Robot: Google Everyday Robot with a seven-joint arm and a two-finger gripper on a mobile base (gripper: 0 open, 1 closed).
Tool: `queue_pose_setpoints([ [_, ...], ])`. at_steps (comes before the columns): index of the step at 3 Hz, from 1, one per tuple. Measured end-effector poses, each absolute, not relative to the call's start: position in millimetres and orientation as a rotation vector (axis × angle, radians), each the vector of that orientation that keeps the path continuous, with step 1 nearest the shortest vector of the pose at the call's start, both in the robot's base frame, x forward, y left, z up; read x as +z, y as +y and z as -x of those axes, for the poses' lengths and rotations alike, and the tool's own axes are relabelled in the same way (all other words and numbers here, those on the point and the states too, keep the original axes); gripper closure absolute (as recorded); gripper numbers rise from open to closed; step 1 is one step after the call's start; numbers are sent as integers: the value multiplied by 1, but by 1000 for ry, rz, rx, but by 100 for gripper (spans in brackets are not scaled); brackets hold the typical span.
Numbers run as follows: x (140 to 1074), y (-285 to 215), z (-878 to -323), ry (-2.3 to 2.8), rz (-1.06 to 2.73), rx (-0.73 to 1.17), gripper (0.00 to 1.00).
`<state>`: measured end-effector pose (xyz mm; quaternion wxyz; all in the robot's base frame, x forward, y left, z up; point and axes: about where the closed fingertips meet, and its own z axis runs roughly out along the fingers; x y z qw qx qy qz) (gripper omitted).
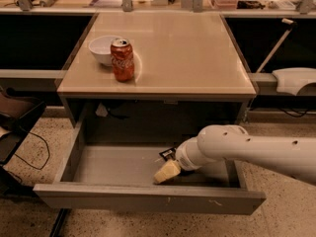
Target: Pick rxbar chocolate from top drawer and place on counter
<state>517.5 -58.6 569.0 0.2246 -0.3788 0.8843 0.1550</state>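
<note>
lower middle of the frame: hand (pixel 167 172) down inside the open top drawer (pixel 148 199), pale tip close to the grey floor near the front panel, at the end of a white arm (pixel 256 149) stretched in from the right edge. cannot tell whether clenched or released. just above it, rxbar chocolate (pixel 168 154), small and dark, in the drawer right beside the wrist; held or merely lying there, cannot tell. up on the counter (pixel 197 53), toward the upper left, red soda can (pixel 122 59) upright, touching or just in front of a white bowl (pixel 102 48).
</note>
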Motion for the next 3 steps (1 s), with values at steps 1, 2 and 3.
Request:
queue_pose_setpoints([
  [1,571,-59,-517,2440,1045,428,19],
  [2,571,-59,-517,2440,1045,428,42],
  [3,580,-59,-517,2440,1045,428,65],
])
